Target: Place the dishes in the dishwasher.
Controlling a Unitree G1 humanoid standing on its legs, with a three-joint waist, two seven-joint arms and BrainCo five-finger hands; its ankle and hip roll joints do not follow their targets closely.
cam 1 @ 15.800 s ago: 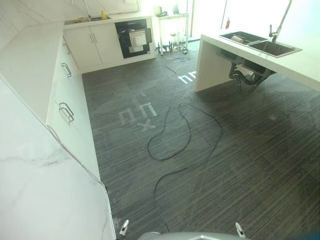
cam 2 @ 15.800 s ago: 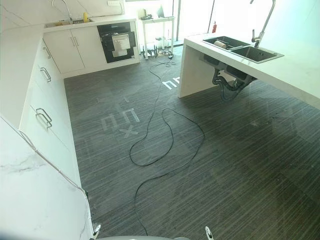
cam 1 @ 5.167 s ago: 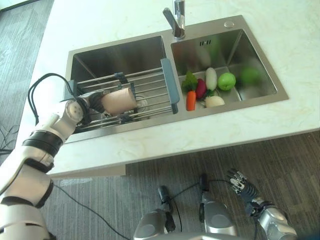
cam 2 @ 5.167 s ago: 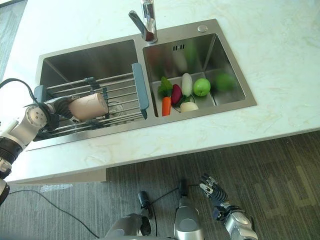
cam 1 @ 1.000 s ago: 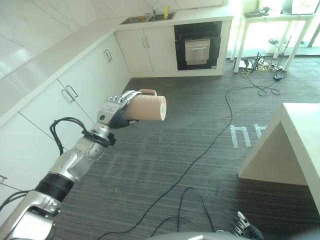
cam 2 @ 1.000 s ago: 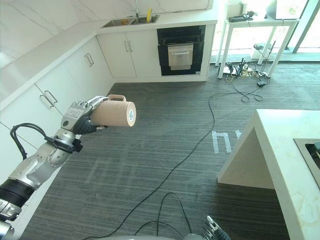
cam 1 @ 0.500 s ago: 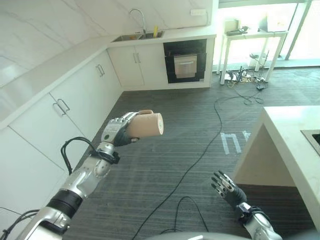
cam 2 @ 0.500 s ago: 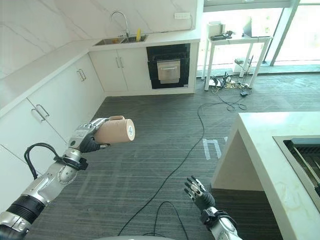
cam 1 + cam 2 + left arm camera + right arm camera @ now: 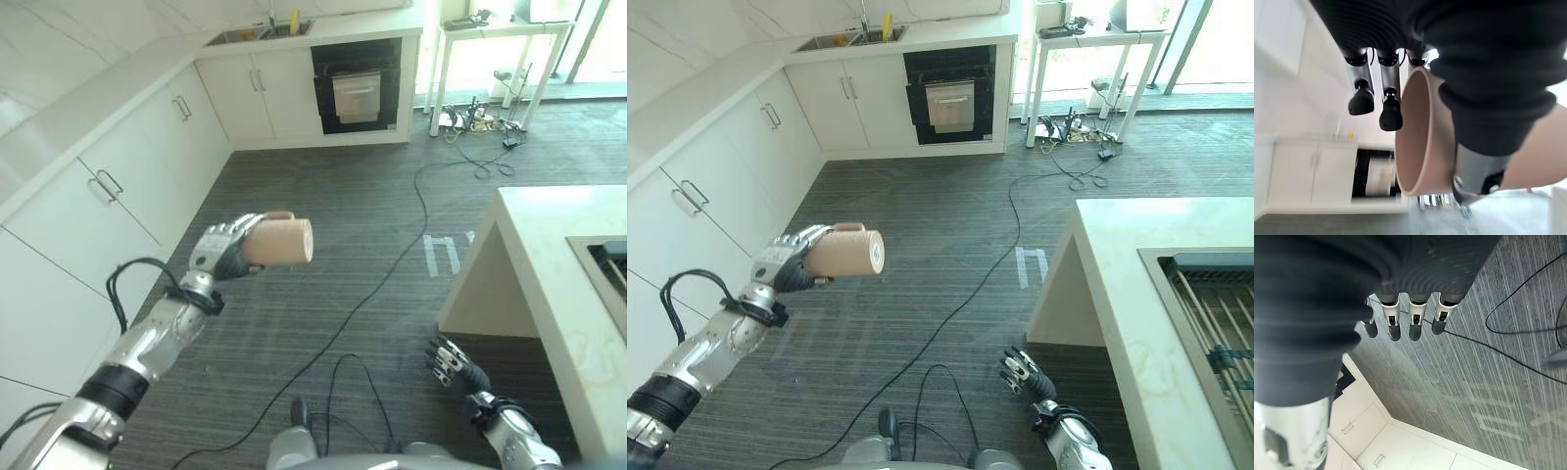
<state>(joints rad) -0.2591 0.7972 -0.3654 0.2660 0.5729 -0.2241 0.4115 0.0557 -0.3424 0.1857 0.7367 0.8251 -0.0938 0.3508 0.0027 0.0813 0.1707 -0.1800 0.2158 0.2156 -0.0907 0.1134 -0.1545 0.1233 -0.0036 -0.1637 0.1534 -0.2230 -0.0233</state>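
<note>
Above the floor (image 9: 323, 294), left hand (image 9: 223, 257) fingers grip a mug (image 9: 278, 242)

Both eye views look down from the robot's head over the striped floor (image 9: 323, 294) toward the far white cabinets (image 9: 838, 103), sharing nearly the same scene. Each wrist view looks along its own hand from very close, toward cabinets and floor.

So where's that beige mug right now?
The beige mug lies on its side in the robot's left hand, held out over the dark floor near the white cabinets on the left of the eye views.
</note>
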